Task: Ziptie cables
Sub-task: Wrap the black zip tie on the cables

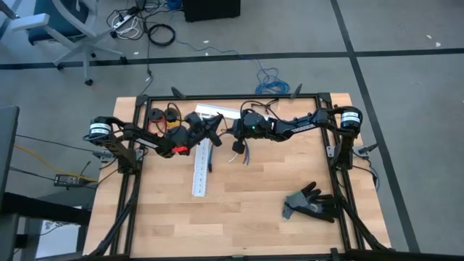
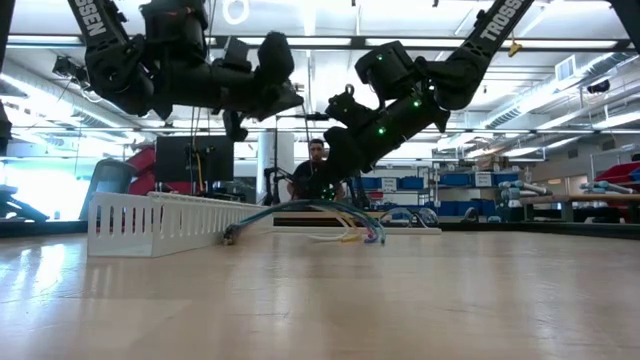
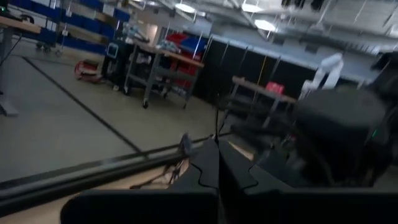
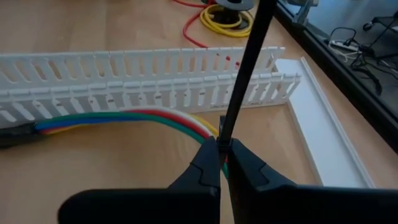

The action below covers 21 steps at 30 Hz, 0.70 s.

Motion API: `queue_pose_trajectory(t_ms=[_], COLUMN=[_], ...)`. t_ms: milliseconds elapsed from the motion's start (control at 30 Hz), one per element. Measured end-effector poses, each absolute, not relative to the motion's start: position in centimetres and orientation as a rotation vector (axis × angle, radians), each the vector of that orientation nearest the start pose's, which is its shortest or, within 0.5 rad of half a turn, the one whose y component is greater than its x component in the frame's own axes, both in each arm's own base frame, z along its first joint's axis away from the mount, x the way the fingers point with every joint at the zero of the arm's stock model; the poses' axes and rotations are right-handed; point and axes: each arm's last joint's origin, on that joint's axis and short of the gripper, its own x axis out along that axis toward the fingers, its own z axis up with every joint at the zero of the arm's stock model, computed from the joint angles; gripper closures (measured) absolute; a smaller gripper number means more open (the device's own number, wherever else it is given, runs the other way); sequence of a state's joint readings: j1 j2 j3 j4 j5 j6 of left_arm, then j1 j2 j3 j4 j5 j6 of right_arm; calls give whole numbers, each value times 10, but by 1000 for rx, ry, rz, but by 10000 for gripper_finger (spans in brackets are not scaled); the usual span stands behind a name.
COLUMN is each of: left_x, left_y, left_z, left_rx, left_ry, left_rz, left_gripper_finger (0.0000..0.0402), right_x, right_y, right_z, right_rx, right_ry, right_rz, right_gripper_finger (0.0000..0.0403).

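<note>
The tabletop [image 1: 239,217] is light wood inside a black frame. It stands on a grey floor crossed by dark lines. A white slotted duct [image 1: 202,165] lies near the centre, running from the middle toward the far edge, and a second white duct piece [image 1: 217,111] lies along the far edge. A black glove [image 1: 312,202] lies near the right edge toward the near side. Small wire spools [image 1: 164,116] sit near the far-left corner. A blue coil [image 1: 270,81] lies on the floor beyond the far edge. The low view shows an industrial room with shelving and ceiling lights, and a person [image 2: 316,168] behind the table.

The left arm reaches in from the left edge toward the far centre. The left end effector [image 1: 212,129] is held above the far end of the slotted duct. In the left wrist view its fingers [image 3: 214,163] meet with no visible gap; whether anything is pinched there cannot be told.

The right arm reaches in from the right edge toward the far centre. The right end effector [image 4: 221,149] is clamped narrow on the ziptie [image 4: 245,59], which stands up from between the fingers as a thin black strap. It is directly over the cables [image 4: 134,119].

The cables lie on the tabletop just beside the slotted duct, near the far centre. Their loose ends [image 2: 360,232] fan out on the surface.
</note>
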<state>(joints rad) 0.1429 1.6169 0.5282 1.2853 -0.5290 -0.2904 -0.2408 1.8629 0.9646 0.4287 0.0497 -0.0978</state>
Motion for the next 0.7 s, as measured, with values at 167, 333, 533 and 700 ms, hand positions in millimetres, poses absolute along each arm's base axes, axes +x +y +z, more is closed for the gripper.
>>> queue_pose_trajectory(t_ms=[167,333,533,700], left_x=[283,282,280,282], left_y=[55,55,55,55], left_z=[202,208,212,206], left_rx=[-327,-316,-321,-309], left_ry=[-359,-418,-459,-395], left_rz=[620,612,604,615], left_gripper_finger=[402,401,401,401], right_x=[370,370,370,369], right_y=[-90,-88,-85,-84], right_z=[157,157,155,152], right_rx=[-47,-48,-49,-40], right_ry=[502,507,529,558], right_rz=[-255,-249,-240,-238], right_gripper_finger=[401,400,400,401])
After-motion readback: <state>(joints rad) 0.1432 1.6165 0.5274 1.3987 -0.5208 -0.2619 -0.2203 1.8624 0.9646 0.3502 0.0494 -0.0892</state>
